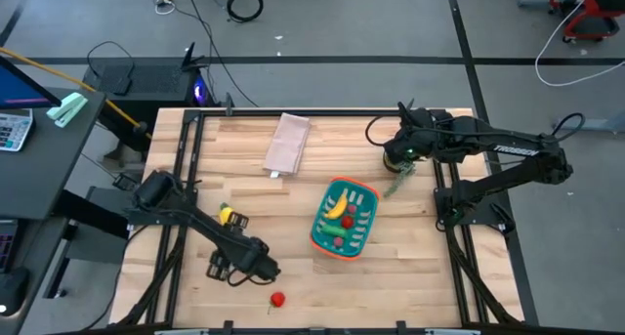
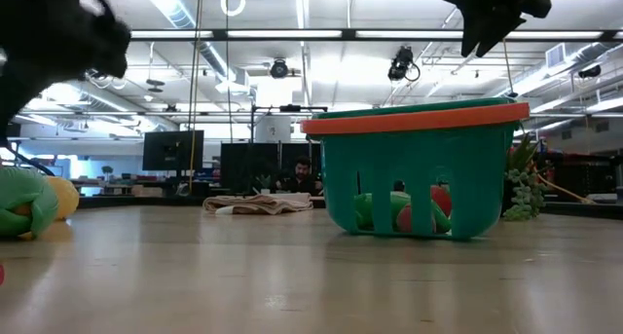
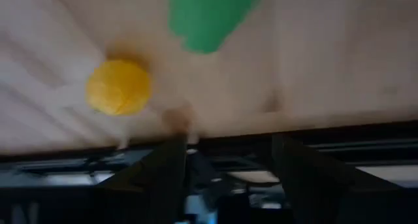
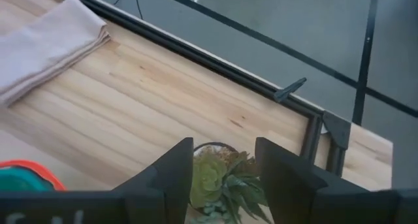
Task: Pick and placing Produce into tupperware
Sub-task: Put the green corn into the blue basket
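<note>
the left gripper point(image 1: 220, 269) hovered low over the near-left part of the table point(image 1: 430, 276), its two fingers point(image 3: 171, 165) spread apart with nothing between them (the left wrist view showed the table's dark edge rail and clutter beyond it in the gap). just beyond it lay a yellow lemon point(image 1: 226, 215) a little apart from a green pod point(image 1: 237, 221), and a red tomato ball point(image 1: 277, 299) sat alone near the front edge. at centre lay a beige cloth point(image 1: 289, 144), well apart from the work. right of centre stood the teal basket point(image 1: 319, 239), orange-rimmed, already holding a banana point(image 1: 338, 207) and some red and green pieces. further right, the right gripper point(image 1: 398, 157) waited above a small potted plant point(image 4: 222, 177), fingers parted and empty. three pieces of produce appeared to remain outside the basket. the risks, as judged: with lemon and pod near each other, closing on one could knock the other away; the round tomato, so near the edge, might roll off if nudged; a carry at low height could clip the basket's rim and shift it.
</note>
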You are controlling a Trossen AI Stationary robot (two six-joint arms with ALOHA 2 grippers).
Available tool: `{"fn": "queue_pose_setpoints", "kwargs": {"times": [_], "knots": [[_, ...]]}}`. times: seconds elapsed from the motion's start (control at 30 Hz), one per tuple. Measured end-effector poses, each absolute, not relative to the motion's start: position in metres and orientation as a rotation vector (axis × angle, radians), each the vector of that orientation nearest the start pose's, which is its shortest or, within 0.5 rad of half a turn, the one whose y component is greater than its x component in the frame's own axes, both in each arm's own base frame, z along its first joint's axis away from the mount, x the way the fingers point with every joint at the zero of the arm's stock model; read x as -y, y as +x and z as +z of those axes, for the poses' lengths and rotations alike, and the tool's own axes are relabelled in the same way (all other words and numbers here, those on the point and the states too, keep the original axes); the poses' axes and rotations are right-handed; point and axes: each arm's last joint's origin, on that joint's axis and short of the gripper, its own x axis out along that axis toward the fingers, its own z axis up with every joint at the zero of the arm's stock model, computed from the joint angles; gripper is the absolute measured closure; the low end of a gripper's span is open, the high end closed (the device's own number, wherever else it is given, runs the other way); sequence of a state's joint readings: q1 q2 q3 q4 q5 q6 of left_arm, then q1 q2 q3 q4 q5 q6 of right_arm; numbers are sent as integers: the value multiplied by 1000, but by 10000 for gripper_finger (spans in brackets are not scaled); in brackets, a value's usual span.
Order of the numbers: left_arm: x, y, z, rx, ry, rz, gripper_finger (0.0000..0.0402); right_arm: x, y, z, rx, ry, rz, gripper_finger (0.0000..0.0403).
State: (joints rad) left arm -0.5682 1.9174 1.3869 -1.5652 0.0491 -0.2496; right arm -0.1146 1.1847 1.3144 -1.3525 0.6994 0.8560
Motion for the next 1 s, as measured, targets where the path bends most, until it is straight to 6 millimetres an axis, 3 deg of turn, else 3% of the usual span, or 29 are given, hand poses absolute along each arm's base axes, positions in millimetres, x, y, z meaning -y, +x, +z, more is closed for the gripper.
{"fn": "queue_pose_setpoints", "kwargs": {"times": [0.27,0.63,1.0], "knots": [[160,249,177,-2056,450,-194,169,40,183,355,-771,389,-1160,230],[172,270,195,-1886,379,-227,188,41,191,358,-682,426,-1143,230],[177,276,193,-1800,366,-229,193,41,193,359,-662,437,-1137,230]]}}
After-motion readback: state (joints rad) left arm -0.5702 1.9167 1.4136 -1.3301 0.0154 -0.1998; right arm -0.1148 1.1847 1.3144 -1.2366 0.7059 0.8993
